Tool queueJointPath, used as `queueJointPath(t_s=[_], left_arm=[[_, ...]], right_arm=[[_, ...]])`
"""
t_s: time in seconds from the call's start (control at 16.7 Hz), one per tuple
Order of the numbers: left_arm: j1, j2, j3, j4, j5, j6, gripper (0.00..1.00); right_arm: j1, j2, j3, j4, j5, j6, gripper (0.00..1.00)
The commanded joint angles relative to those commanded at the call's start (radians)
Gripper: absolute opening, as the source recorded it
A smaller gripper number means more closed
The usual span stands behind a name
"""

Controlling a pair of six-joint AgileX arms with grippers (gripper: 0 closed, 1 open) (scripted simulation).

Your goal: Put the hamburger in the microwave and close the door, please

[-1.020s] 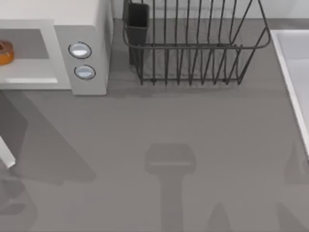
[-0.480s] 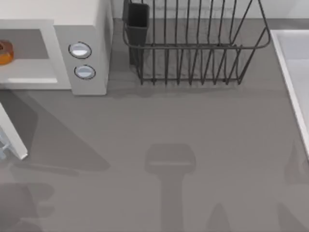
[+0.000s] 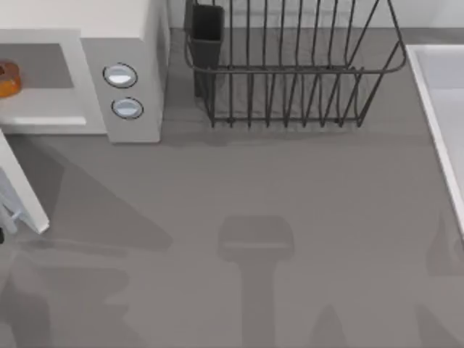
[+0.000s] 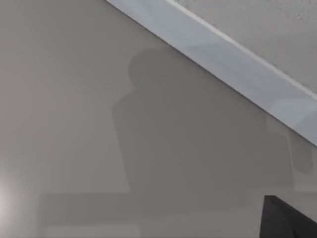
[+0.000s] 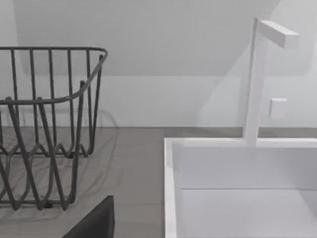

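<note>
At the surface's far left corner the hamburger (image 3: 7, 78) sits inside the microwave (image 3: 123, 43), whose door (image 3: 22, 192) stands partly open toward the left edge. A dark wire dish rack (image 3: 290, 72) stands mid-back, a white sink (image 3: 442, 109) at the right edge. No readable writing. Both arms' jaws: cannot tell.

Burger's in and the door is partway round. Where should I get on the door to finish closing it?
Push on the door's free outer edge, near the pale handle, coming from the top view's left, the side facing away from the microwave. The panel stands angled out from the cavity where the hamburger sits, hinged at the cavity's left, so its far end likely swings easiest.
</note>
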Motion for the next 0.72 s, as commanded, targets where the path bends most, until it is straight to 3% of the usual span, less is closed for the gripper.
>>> queueJointPath(t_s=[0.3,0.72], left_arm=[[-0.225,-0.101,-0.056,0.013,-0.152,-0.178,0.00],[-0.251,-0.114,-0.057,0.018,-0.171,-0.205,0.00]], right_arm=[[0.000,0.000,0.000,0.000,0.000,0.000,1.00],[0.000,0.000,0.000,0.000,0.000,0.000,1.00]])
